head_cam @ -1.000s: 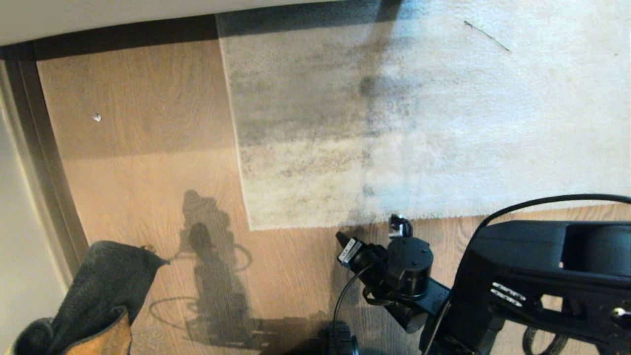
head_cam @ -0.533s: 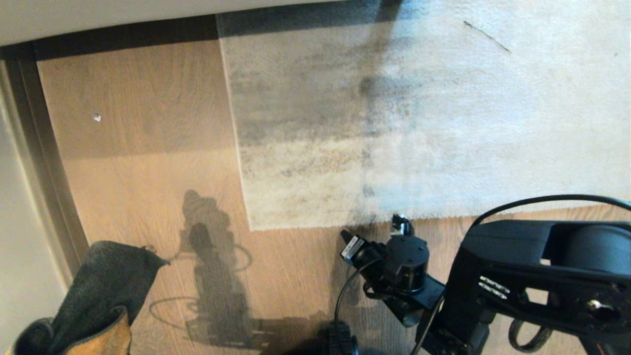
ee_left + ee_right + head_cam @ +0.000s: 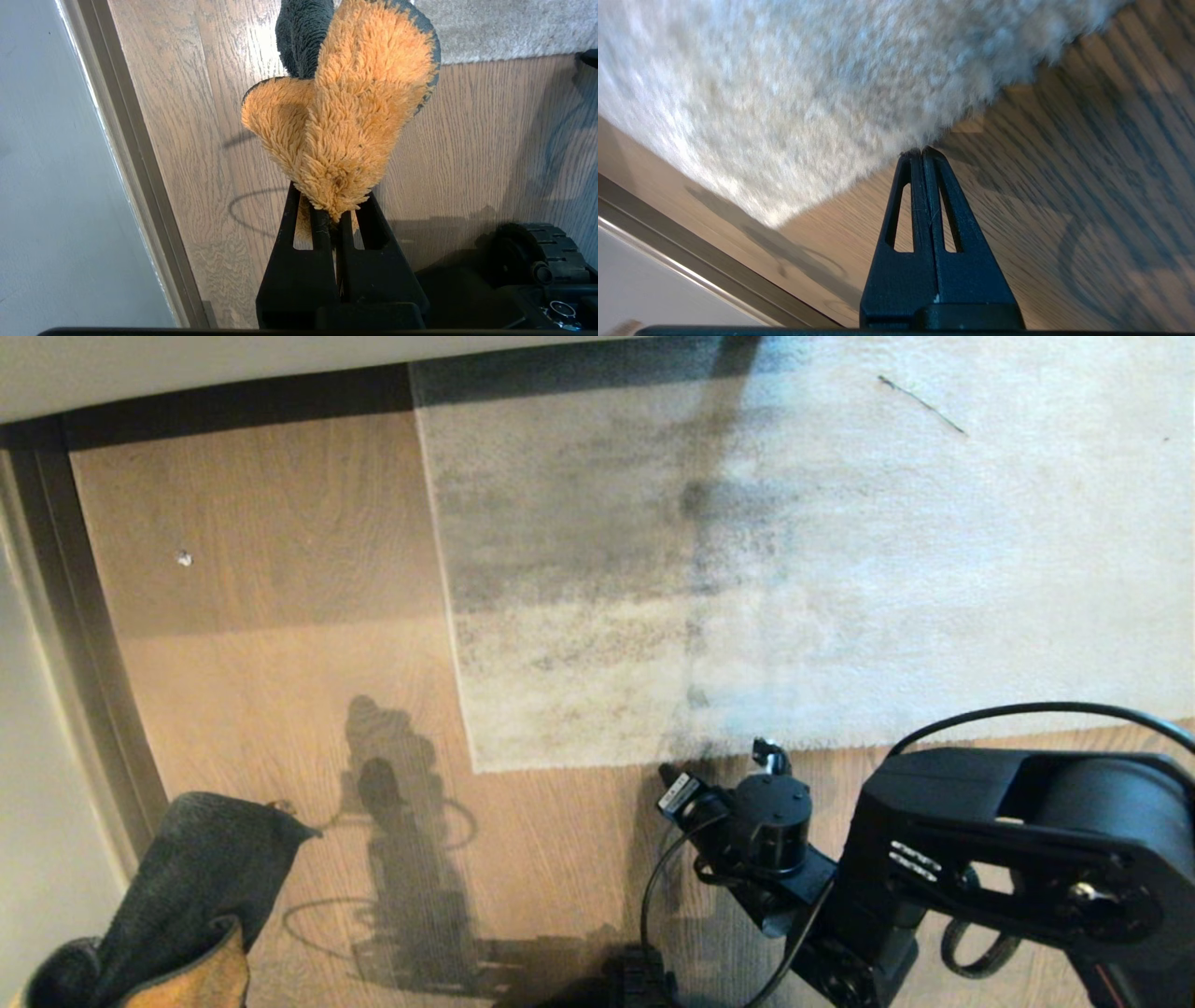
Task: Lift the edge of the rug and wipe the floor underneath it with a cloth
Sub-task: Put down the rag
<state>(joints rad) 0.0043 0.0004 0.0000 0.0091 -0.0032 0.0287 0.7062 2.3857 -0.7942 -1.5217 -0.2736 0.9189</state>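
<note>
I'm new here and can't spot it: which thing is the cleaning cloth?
Start at the big grey rug, then look across the bare wood floor toward the wall. The cloth hangs pinched in the left pincer: fluffy, orange-tan one side, dark grey the other.

The dark grey and mustard-tan cloth [image 3: 177, 896] is cut off at the head view's 7 o'clock corner, hiding the left gripper that pinches it; the light grey mottled rug [image 3: 794, 569] runs off at 12 and 3 o'clock, and its pile blurs in the right wrist view
</note>
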